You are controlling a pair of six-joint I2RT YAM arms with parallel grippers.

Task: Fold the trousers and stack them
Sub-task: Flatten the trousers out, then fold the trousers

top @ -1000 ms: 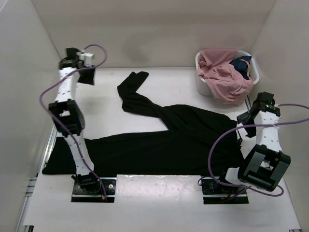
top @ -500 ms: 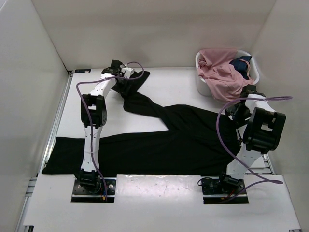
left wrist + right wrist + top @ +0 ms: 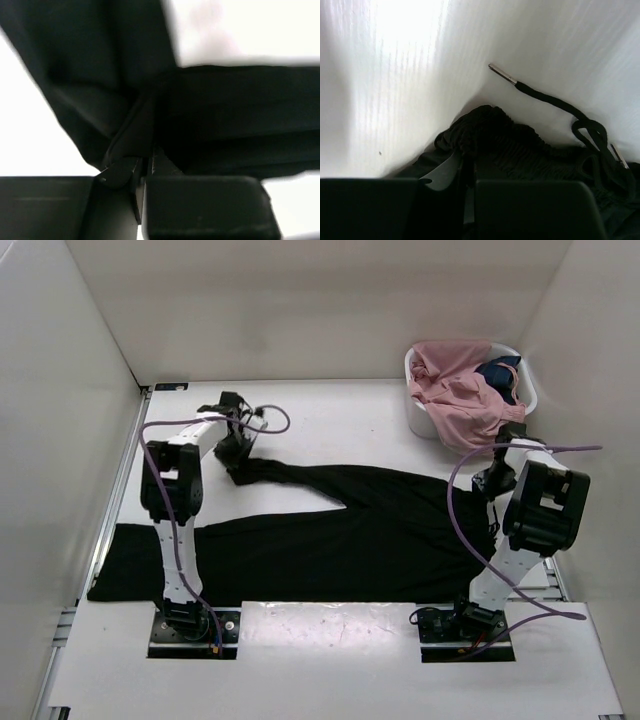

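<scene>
The black trousers [image 3: 330, 540] lay spread across the middle of the bench [image 3: 350, 425]. One leg reached the lower left, and the other ended left of centre, where the left claw [image 3: 238, 453] met it. The right claw [image 3: 495, 480] sat at the waist edge, centre right. In the upper right, a white basket [image 3: 418, 422] held a pink garment [image 3: 460, 400] and a dark blue garment [image 3: 500, 375].

The white table [image 3: 350, 410] carries two things. A white basket [image 3: 418, 420] stands in its far right corner. The black trousers [image 3: 390, 530] lie spread out to the left of the basket and nearer the arms, with the waist end closest to it. Both legs stretch leftward away from the basket, one long and flat along the near side, the other angled toward the far left. Their metal-tipped drawstring [image 3: 547, 99] trails loose over bare tabletop at the waist end.
</scene>
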